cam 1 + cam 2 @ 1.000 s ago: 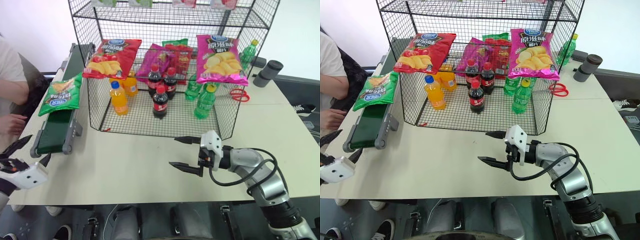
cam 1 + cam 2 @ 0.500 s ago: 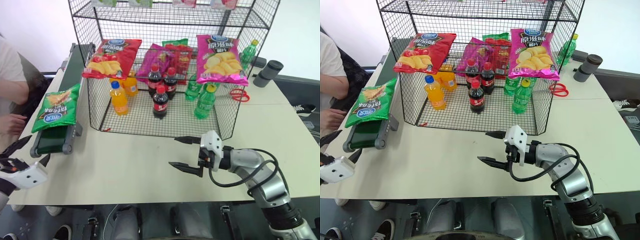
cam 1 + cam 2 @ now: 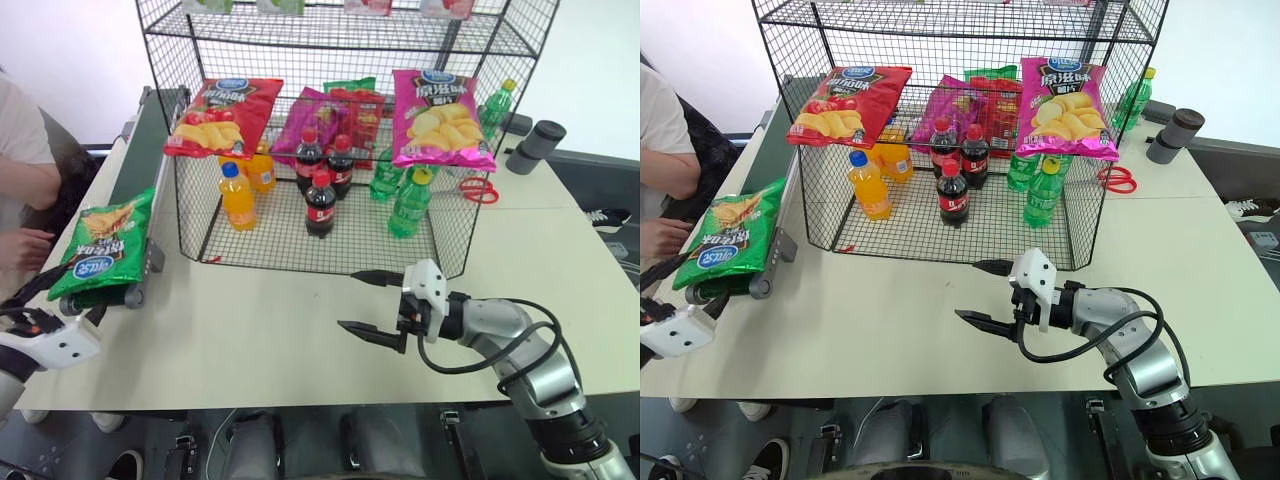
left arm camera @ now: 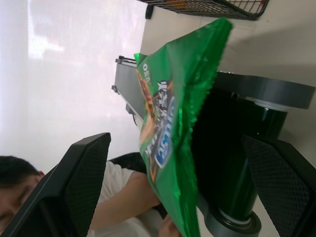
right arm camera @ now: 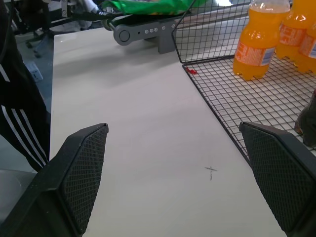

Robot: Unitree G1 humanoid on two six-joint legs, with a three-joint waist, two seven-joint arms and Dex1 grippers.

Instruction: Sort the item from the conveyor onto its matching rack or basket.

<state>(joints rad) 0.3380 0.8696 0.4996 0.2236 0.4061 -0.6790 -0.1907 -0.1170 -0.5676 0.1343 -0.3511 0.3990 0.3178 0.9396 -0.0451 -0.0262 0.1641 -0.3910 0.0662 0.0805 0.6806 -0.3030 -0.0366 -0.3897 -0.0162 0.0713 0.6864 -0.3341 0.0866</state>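
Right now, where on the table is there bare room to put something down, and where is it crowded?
Free: the beige tabletop between the black wire-mesh rack and the near edge, from the dark green conveyor to the open right gripper. Also free: the table's right side below the red scissors. Crowded: the rack floor, full of bottles, and the conveyor's end, where the green crisp bag overhangs.

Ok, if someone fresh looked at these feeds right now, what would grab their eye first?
Probably the green crisp bag overhanging the near end of the conveyor, right in front of the open left gripper. Next, the tall black wire rack, with red and magenta crisp bags hung on its front and drink bottles inside. The right gripper hovers open over the table in front of it.
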